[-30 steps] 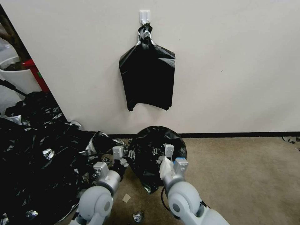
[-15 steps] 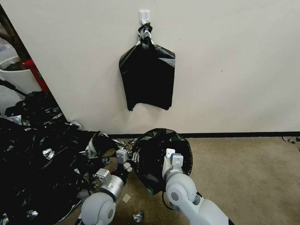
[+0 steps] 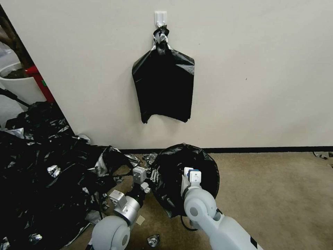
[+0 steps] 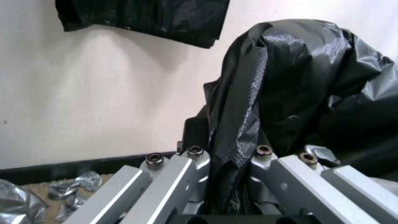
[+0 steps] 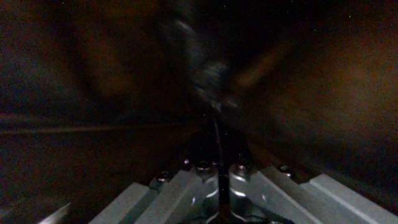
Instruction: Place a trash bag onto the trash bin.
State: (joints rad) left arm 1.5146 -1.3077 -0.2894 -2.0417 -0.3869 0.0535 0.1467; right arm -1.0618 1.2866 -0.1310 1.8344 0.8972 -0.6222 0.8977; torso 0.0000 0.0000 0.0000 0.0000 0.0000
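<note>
The trash bag (image 3: 173, 189) is a glossy black film bag spread into a round dark shape low over the carpet, close to the wall. My left gripper (image 3: 152, 176) holds its left edge. In the left wrist view that gripper (image 4: 226, 174) is shut on a fold of the bag (image 4: 290, 77), which rises between its fingers. My right gripper (image 3: 189, 174) reaches into the bag's middle. The right wrist view is dark, with my right gripper (image 5: 219, 174) shut and nothing seen held in it. The trash bin is hidden.
A flat sheaf of black bags (image 3: 163, 86) hangs from a white wall hook. A large heap of black film with silver scraps (image 3: 41, 166) covers the floor on the left. Behind it stand a white pot (image 3: 17, 85) and a red object (image 3: 40, 81). Bare carpet (image 3: 277, 194) lies to the right.
The bag has shifted to the right and spread wider and rounder. My left arm has drawn slightly lower in the view, still holding it, while my right has reached deeper into the bag.
</note>
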